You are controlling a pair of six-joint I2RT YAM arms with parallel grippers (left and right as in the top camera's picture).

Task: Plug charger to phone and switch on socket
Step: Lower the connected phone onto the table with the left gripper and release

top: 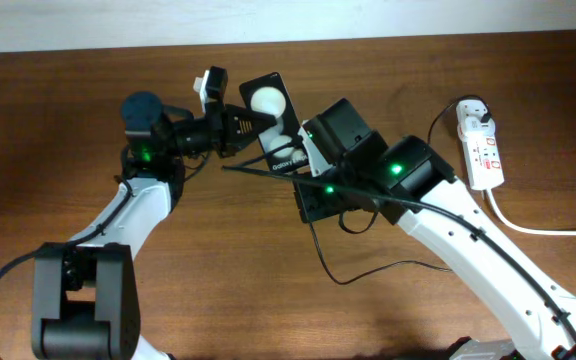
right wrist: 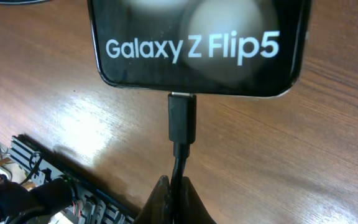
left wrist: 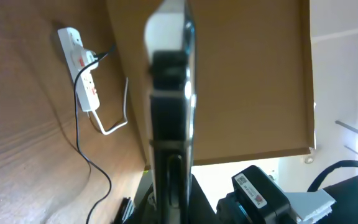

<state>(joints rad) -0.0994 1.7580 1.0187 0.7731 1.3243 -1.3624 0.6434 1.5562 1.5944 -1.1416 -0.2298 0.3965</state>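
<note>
Now the left claw [top: 246, 122] is closed on the phone [top: 271, 108]. It grips the phone by one side, near the back middle of the desk [top: 218, 290]. From above, the phone's shiny black face shows a round white spot of light. The left wrist view sees the phone from its thin edge. The phone is held up off the desk.

Up close in the right wrist view, white letters on the phone say "Galaxy Z Flip5". The small end of the charger [right wrist: 181, 118] sits in the hole in the phone's bottom edge. The right claw [right wrist: 176, 202] is just below that end. Its two fingertips are pinched tight on the thin black wire.

From there the black wire loops over the desk under the right arm. It then runs up to the white plug [top: 471, 108], which is stuck in the top end of the socket [top: 485, 155]. The socket lies flat at the right side of the desk, well apart from the phone. Its thick white cord runs off to the right.
</note>
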